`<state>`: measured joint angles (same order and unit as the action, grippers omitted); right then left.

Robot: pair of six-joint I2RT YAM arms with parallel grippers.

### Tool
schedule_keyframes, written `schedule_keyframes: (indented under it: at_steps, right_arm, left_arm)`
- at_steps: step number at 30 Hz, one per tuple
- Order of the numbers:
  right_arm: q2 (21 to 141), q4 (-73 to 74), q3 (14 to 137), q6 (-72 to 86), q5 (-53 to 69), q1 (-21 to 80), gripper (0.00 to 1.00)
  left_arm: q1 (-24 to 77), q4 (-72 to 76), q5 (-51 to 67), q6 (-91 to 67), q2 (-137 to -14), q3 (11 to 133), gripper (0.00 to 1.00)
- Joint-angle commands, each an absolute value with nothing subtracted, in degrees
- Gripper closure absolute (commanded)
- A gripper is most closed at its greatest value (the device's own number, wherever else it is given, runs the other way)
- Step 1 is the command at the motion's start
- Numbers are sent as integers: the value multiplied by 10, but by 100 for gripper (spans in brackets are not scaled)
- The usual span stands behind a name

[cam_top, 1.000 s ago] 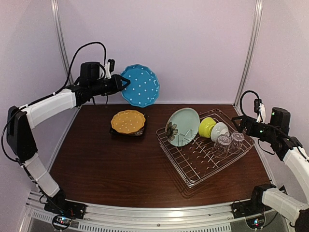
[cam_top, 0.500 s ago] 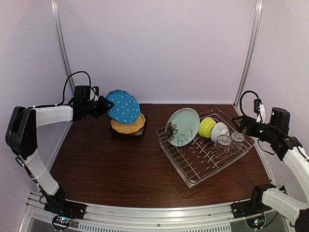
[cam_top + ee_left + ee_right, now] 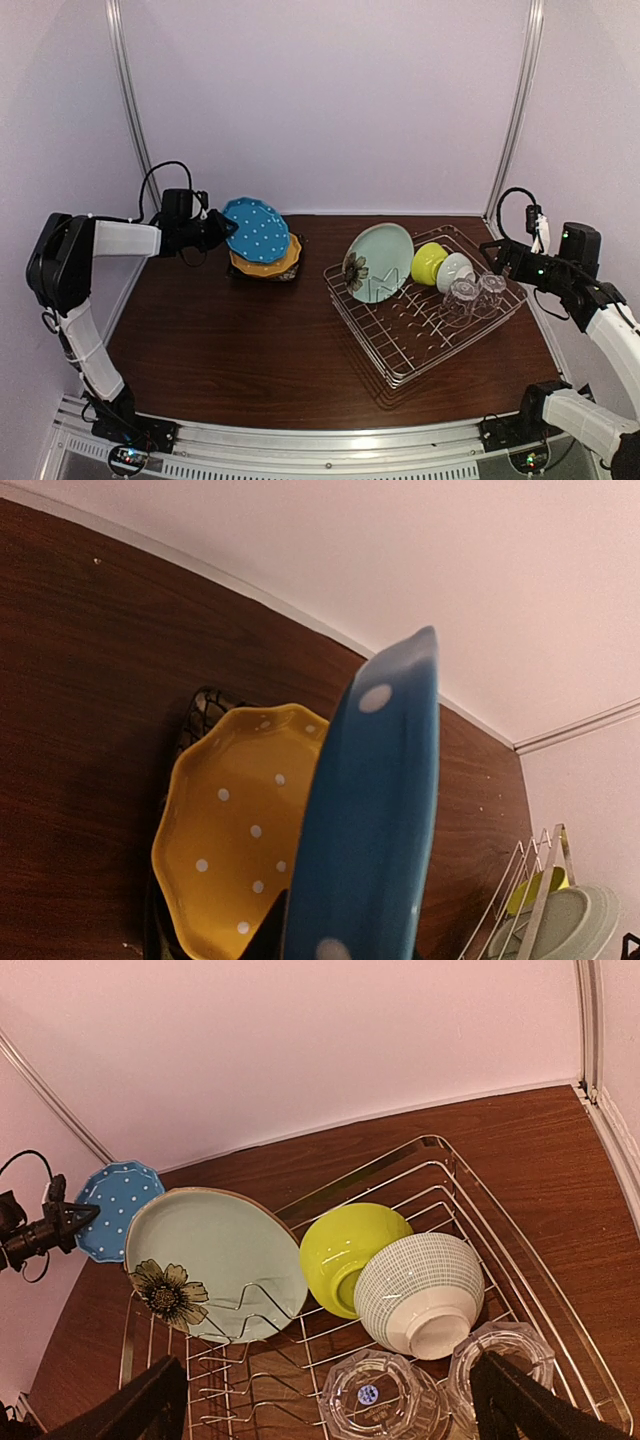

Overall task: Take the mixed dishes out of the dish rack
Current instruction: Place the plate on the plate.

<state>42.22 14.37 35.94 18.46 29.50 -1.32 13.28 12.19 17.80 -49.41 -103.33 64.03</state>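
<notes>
My left gripper (image 3: 218, 232) is shut on the rim of the blue dotted plate (image 3: 257, 230), which tilts just above the orange dotted plate (image 3: 272, 264). The orange plate (image 3: 230, 850) lies on a black square plate (image 3: 203, 709); the blue plate (image 3: 370, 810) shows edge-on. The dish rack (image 3: 400, 352) stands at the right. It holds a pale teal flower plate (image 3: 215, 1255), a yellow-green bowl (image 3: 350, 1250), a white bowl (image 3: 420, 1290) and two clear glasses (image 3: 380, 1395) (image 3: 500, 1355). My right gripper (image 3: 495, 250) hangs open beside the rack's right end, holding nothing.
The stacked plates sit at the back left of the brown table (image 3: 250, 350), close to the back wall. Metal frame posts (image 3: 128, 90) rise at the back corners. A metal rail (image 3: 320, 445) runs along the near edge, between the arm bases.
My left arm has carried the blue dotted plate down and left from high by the back wall to just over the orange plate. The right arm has not moved.
</notes>
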Motion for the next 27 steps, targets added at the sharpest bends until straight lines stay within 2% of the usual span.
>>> schedule_keyframes:
  at_steps: [1, 27]
  right_arm:
    - [418, 150, 365, 188, 283, -14, 0]
    - [417, 153, 363, 185, 280, -15, 0]
  left_arm:
    - [126, 236, 199, -506, -1034, 655, 100]
    - [124, 237, 194, -507, -1077, 655, 100]
